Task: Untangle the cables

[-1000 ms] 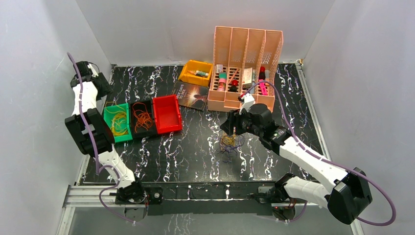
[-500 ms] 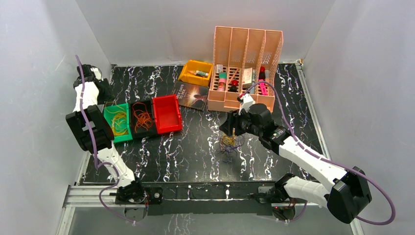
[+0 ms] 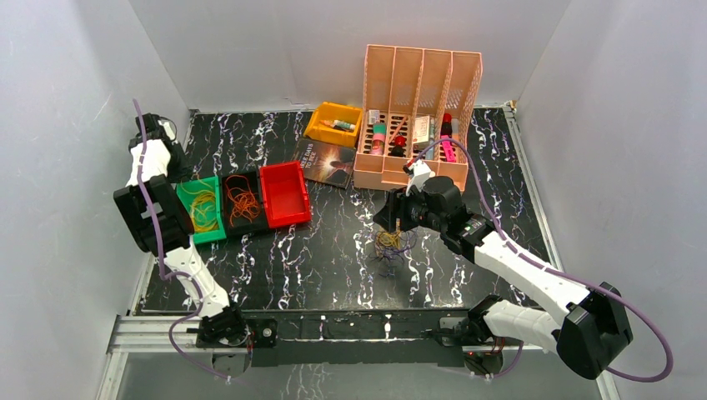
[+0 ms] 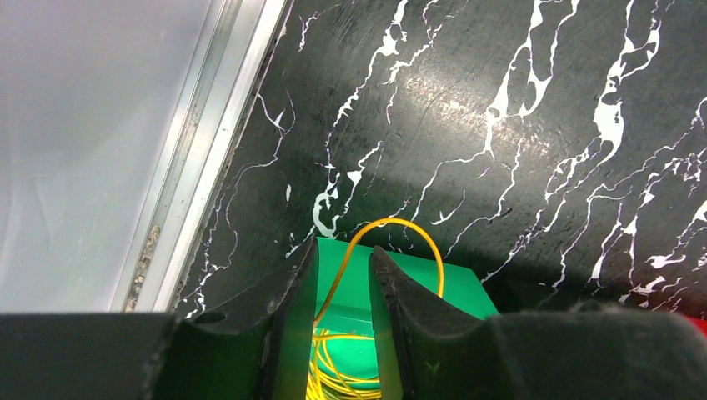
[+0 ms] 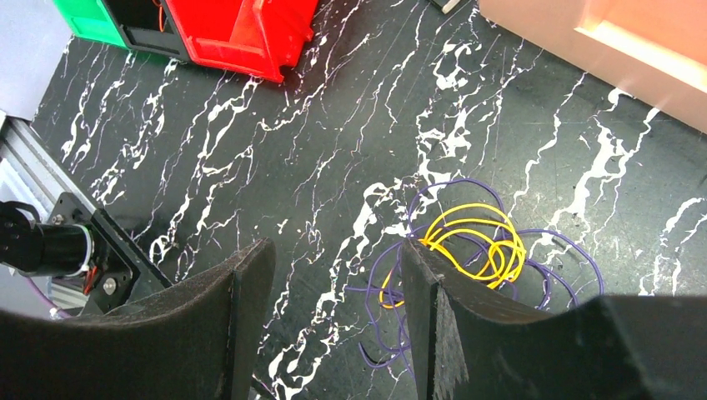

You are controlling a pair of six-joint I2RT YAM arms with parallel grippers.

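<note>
A tangle of yellow cables (image 5: 479,242) and purple cables (image 5: 550,250) lies mid-table, also seen in the top view as one small cable tangle (image 3: 390,243). My right gripper (image 5: 335,248) hovers just above its left side, open and holding nothing. At the far left, my left gripper (image 4: 342,248) is over the back end of the green bin (image 4: 417,275). A yellow cable loop (image 4: 393,220) rises from the bin and runs through the narrow gap between the jaws. More yellow cables (image 3: 203,210) lie in that bin. Orange cables (image 3: 243,202) fill the black bin beside it.
A red bin (image 3: 288,196) stands right of the black one. A book (image 3: 327,162), a yellow bin (image 3: 333,123) and a pink file organiser (image 3: 417,117) are at the back. The metal table rail (image 4: 192,167) and side wall are close to the left gripper.
The left arm has moved down and its jaws have narrowed around the yellow loop. The right arm and the tangle have not moved.
</note>
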